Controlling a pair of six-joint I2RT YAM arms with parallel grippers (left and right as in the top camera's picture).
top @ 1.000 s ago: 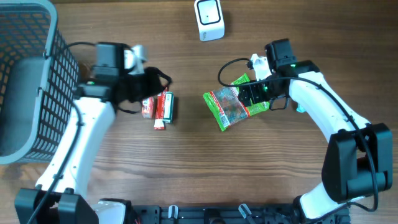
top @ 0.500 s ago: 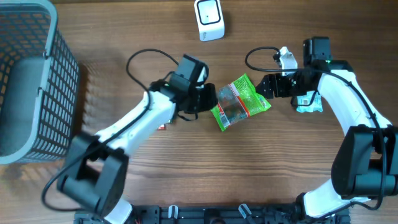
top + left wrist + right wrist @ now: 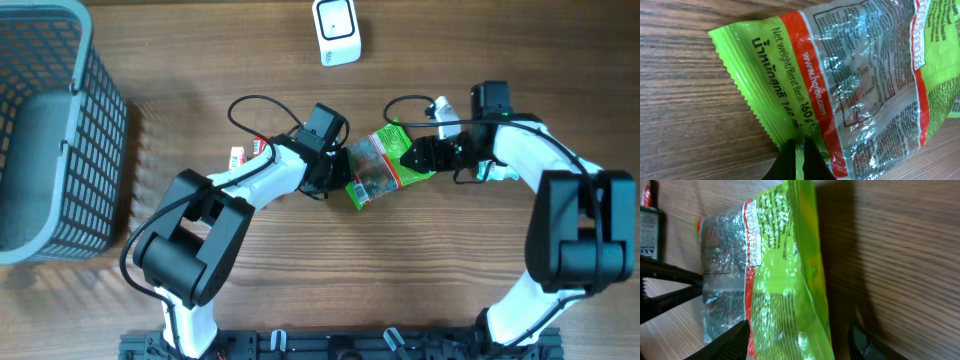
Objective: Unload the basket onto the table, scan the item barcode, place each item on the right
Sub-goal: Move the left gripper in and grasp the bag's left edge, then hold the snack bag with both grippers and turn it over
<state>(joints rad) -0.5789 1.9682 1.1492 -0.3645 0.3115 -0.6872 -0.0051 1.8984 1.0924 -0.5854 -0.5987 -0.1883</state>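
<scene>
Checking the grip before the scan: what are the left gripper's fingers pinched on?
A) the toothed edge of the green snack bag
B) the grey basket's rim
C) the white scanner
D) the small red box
A: in the left wrist view, the left gripper has its fingers shut together on the toothed edge of the green snack bag.

The left arm (image 3: pixel 268 174) hides most of the red packs (image 3: pixel 237 156); the basket (image 3: pixel 100 120) is cropped
</scene>
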